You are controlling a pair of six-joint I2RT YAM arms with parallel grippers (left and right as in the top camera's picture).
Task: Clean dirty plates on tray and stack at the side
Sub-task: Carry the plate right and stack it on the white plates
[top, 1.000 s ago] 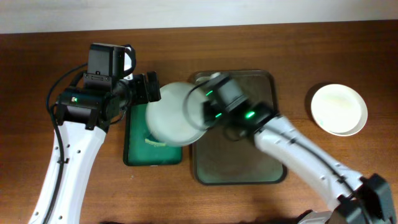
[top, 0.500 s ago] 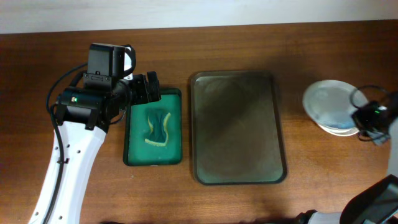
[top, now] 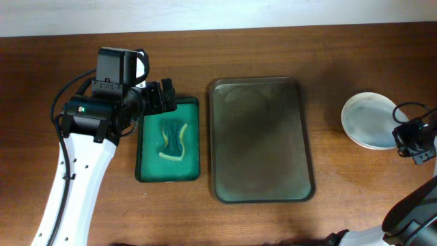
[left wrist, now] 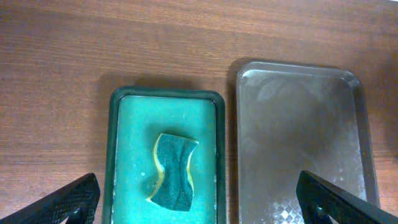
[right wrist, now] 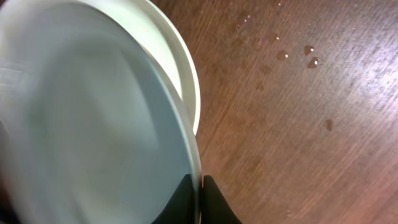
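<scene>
The dark grey tray (top: 263, 140) lies mid-table with no plates on it; it also shows in the left wrist view (left wrist: 298, 130). White plates (top: 369, 119) sit stacked at the right side of the table. My right gripper (right wrist: 200, 186) is shut on the rim of the top plate (right wrist: 93, 124), which lies over another plate (right wrist: 180, 56); its arm (top: 413, 137) is at the right edge. My left gripper (left wrist: 199, 202) is open and empty above the green tray.
A small green tray (top: 169, 147) with a green and yellow sponge (left wrist: 171, 171) sits left of the big tray. Water drops (right wrist: 308, 56) lie on the wood to the right of the plate stack.
My right arm has carried a plate from over the green tray across to the stack at the right, and it has settled lower onto the stack. The left arm has not moved.
</scene>
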